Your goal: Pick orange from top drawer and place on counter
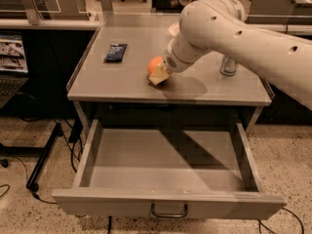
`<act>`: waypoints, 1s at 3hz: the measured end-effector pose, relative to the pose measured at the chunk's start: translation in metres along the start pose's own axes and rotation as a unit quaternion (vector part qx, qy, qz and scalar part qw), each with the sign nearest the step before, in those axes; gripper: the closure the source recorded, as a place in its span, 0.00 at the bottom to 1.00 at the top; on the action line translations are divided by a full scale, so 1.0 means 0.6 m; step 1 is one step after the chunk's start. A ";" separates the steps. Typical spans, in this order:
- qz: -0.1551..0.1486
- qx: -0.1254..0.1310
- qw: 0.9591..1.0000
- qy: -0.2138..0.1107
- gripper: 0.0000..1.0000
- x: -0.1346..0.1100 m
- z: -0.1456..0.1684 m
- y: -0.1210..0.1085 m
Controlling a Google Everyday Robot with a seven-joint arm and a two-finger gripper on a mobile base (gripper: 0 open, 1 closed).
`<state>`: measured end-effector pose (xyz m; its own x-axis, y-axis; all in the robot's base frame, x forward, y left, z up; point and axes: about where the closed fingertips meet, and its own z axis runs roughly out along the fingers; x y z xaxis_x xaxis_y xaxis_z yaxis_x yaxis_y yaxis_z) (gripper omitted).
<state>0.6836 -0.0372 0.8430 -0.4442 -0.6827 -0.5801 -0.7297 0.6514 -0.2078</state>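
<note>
Counts first, so you can check them: one small, round, bright orange fruit (153, 64), one flat dark blue packet (115, 52), one short silver metal can (227, 66), one white bowl (173, 29), one wide grey metal top drawer (165, 204) and one flat grey metal counter (122, 84).

You have one white robot arm (243, 35) reaching in from the picture's right. Its two-finger gripper (158, 72) sits low over the front middle of the counter, clasped on the orange. You can see one cream-coloured finger (159, 75) lying across the fruit's lower front, while the wrist hides the far side. The orange is down at the counter's surface, near the front edge. Whether it rests on the metal or hangs just above it, you cannot tell.

The packet lies flat toward the counter's left rear, well apart from the orange. The can stands upright near the right rim, partly behind the arm. Of the bowl you get only a sliver of rim at the back, behind the arm.

The top drawer stands pulled out below the counter, its grey floor crossed by the arm's shadow, with one small metal loop handle (169, 211) at the middle of its front panel.

As for writing, the packet bears pale marks and the can a label, but neither can be read.
</note>
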 end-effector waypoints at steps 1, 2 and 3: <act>0.000 0.000 1.000 0.000 0.82 0.000 0.000 0.000; 0.006 -0.005 1.000 0.004 0.59 0.006 0.003 0.006; 0.006 -0.005 1.000 0.004 0.36 0.003 0.000 0.006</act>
<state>0.6802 -0.0365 0.8414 -0.4572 -0.6775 -0.5762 -0.7299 0.6560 -0.1922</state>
